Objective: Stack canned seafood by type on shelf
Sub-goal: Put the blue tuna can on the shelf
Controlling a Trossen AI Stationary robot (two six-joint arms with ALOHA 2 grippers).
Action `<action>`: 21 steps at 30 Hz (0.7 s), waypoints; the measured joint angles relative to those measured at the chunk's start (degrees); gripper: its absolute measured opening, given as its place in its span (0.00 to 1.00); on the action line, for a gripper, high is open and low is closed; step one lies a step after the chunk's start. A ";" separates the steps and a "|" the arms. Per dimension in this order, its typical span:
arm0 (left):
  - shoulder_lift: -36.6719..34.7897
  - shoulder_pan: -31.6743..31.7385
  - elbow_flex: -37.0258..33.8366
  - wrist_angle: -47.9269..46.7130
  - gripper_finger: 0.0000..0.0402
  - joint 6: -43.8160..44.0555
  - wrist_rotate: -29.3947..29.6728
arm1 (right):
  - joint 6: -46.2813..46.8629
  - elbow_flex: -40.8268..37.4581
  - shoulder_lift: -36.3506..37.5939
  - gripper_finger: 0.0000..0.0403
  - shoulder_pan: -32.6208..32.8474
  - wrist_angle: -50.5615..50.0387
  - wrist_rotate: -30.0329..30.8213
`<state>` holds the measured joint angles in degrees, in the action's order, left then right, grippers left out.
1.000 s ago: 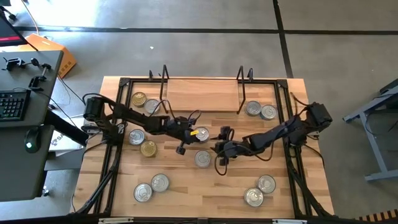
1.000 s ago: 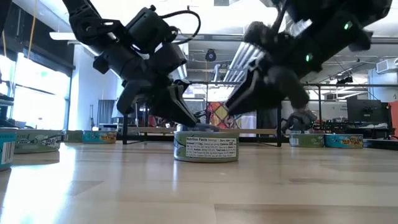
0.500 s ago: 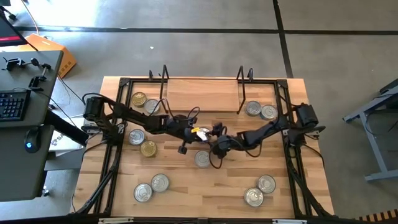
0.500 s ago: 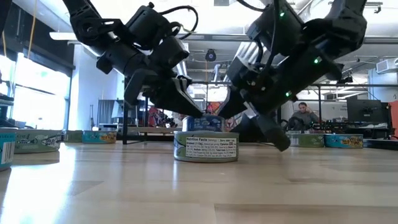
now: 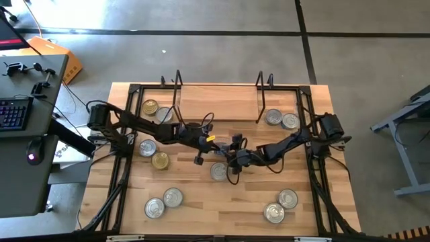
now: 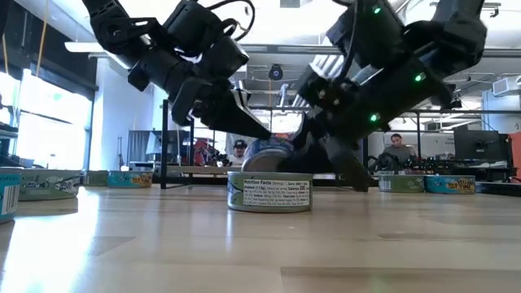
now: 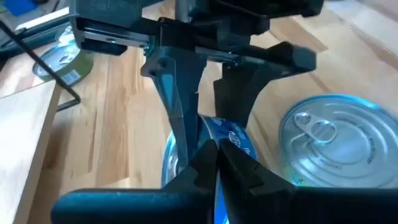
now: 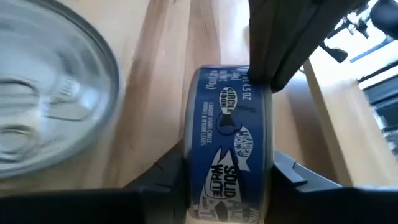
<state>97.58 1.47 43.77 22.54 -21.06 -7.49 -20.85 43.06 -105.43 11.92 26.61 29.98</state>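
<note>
Bare and unfilled, the shelf sits at the counter's far edge while tuna tins lie scattered across the counter. At centre, the right tool is clenched on a blue-labelled tin; the left tool stays shut beside that tin, empty. Stacking has hardly started.

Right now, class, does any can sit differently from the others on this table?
Yes. One blue-labelled can is held on edge above the table centre, gripped by the right gripper, while every other can lies flat. The shelf holds none.
</note>
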 joint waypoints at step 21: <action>-25.93 -1.54 -13.98 -15.37 0.01 9.28 -4.44 | 24.19 33.72 7.15 0.29 -14.13 -56.07 3.45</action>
<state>71.65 -0.06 29.79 7.18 -11.78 -11.93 3.34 76.78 -98.28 -2.21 -29.46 33.43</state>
